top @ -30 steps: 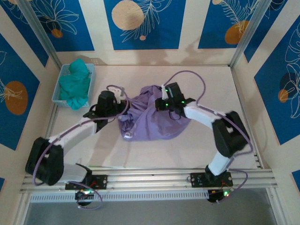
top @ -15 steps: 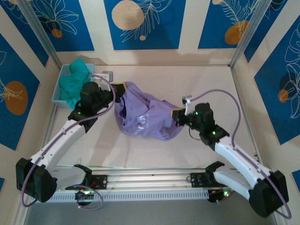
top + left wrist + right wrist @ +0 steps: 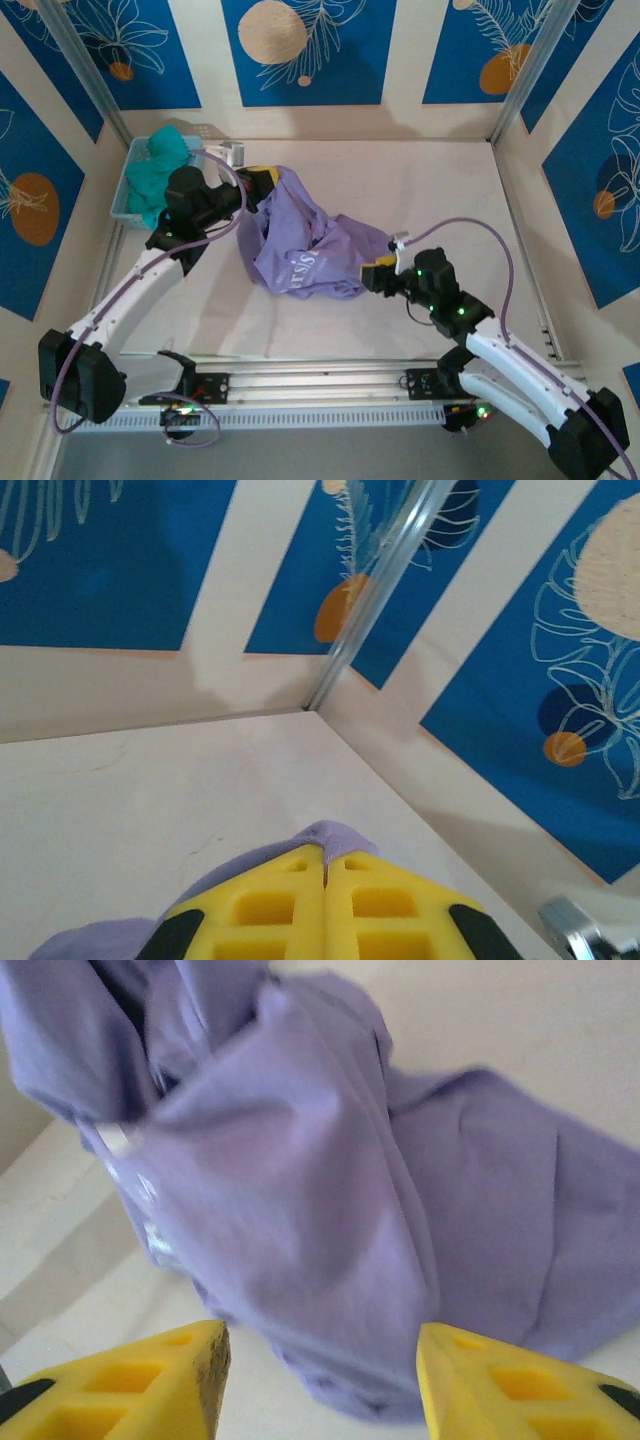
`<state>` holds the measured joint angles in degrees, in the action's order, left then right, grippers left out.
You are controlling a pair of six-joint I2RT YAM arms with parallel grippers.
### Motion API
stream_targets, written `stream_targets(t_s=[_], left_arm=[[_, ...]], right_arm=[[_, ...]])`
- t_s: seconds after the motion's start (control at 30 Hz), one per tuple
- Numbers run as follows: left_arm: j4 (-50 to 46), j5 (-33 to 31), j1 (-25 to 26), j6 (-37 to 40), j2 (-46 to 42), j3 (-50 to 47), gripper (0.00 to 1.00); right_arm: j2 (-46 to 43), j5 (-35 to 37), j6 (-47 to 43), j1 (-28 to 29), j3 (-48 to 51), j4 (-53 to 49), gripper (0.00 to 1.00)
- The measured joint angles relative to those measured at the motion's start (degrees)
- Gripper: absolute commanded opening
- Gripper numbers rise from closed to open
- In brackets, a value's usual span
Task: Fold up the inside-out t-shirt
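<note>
Risk sits in the single hold: the left gripper (image 3: 262,184) pinches one edge of the t-shirt (image 3: 310,245), the rest crumpled on the table (image 3: 450,190); the right gripper (image 3: 372,272) hangs spread just beside it, so cloth may slip or twist.

Blue leaf-patterned walls (image 3: 305,50), beige table (image 3: 450,190).

VIEW: left wrist | left gripper (image 3: 324,855): yellow fingers pressed flat together, bottom centre | t-shirt (image 3: 110,935): lavender fold pinched at the fingertips, trailing to lower left | surface (image 3: 150,800): pale, beyond the cloth | BACKGROUND: metal post (image 3: 375,590) in the enclosure corner, blue patterned wall panels (image 3: 90,570)
</note>
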<state>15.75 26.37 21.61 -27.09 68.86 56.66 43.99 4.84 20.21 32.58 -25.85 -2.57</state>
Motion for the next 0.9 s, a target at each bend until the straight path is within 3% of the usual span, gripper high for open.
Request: stream_targets(t_s=[0.1,0.27,0.3,0.47,0.53,0.67,0.8,0.9], left_arm=[[0.59,2.01,-0.02,-0.04,0.00,-0.37,0.00],[0.98,3.78,-0.02,-0.04,0.00,-0.57,0.00],[0.96,4.02,-0.02,-0.02,-0.02,-0.59,0.00],[0.48,4.11,-0.02,0.20,-0.44,-0.90,0.00],[-0.79,3.45,-0.02,0.68,-0.96,-1.01,0.00],[-5.40,-2.43,-0.04,2.71,-2.49,-1.01,0.00],[-10.78,-10.84,-0.07,6.23,-3.21,-1.01,0.00],[-12.37,-13.11,-0.09,8.66,-3.06,-1.29,0.00]], right_arm=[[10.38,-3.32,-2.97,0.00,-8.13,3.52,0.65],[26.97,-8.63,-5.84,0.00,-18.51,8.55,0.61],[29.88,-9.64,-6.23,0.02,-20.26,9.14,0.57],[40.13,-13.25,-6.58,-0.02,-25.83,11.54,0.09],[40.70,-14.51,-6.34,-0.28,-26.05,11.21,0.00],[36.89,-17.00,-6.73,-1.53,-25.81,9.40,0.00],[27.45,-22.36,-6.03,-5.05,-24.15,6.99,0.00],[21.75,-27.91,-4.39,-7.54,-23.50,6.21,0.00]])
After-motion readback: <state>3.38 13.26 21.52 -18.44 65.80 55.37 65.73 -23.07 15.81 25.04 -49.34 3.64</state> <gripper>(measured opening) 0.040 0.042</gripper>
